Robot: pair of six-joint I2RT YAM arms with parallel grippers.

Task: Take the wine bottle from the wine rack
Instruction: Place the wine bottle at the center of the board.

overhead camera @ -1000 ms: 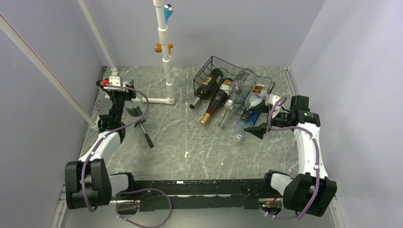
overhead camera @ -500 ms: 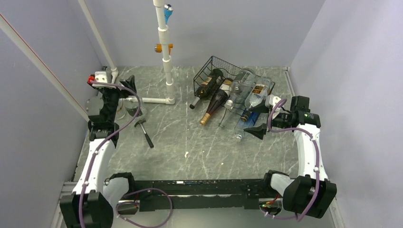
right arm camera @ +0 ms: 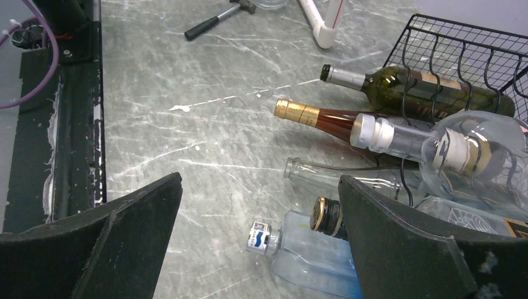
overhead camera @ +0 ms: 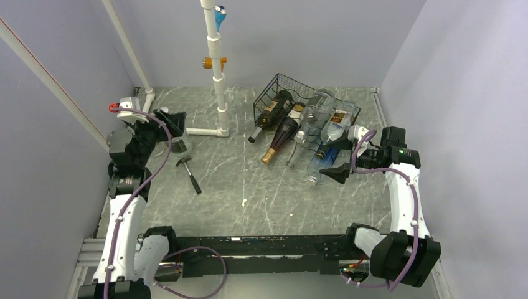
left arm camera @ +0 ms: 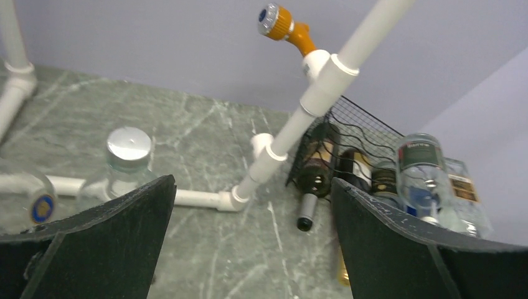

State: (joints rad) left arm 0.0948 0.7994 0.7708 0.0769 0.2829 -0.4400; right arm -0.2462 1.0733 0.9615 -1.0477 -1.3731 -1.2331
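Wine rack (overhead camera: 283, 84) sits at 1 o'clock on the worktop (overhead camera: 249, 180). A gold-foiled wine bottle (overhead camera: 281, 134) lies in it, neck pointing out toward 7 o'clock. Right pincer (overhead camera: 337, 171) gapes empty near the bottle necks; left pincer (overhead camera: 174, 121) gapes empty at 10 o'clock. Glass likely heavy, rigid, slick, breakable; best gripped on the neck below the foil.

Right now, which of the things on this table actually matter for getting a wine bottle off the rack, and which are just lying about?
For the job: black wire wine rack; dark green bottle and gold-capped bottle lying in it; open right gripper beside it.
Just lying about: hammer; white pipe frame; silver-capped clear bottle.
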